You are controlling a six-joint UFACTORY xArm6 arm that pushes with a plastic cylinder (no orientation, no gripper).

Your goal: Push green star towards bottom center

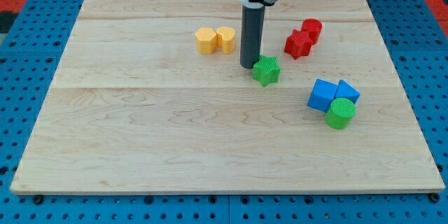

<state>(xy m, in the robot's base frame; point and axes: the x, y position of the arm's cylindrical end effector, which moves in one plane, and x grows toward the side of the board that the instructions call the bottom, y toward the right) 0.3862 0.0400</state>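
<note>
Pincer none visible; my tip point(249, 66) touches green star point(266, 71), wooden board point(140, 126).

Bright, even light (soft, faint shadows), sharp focus throughout, no glare.
</note>
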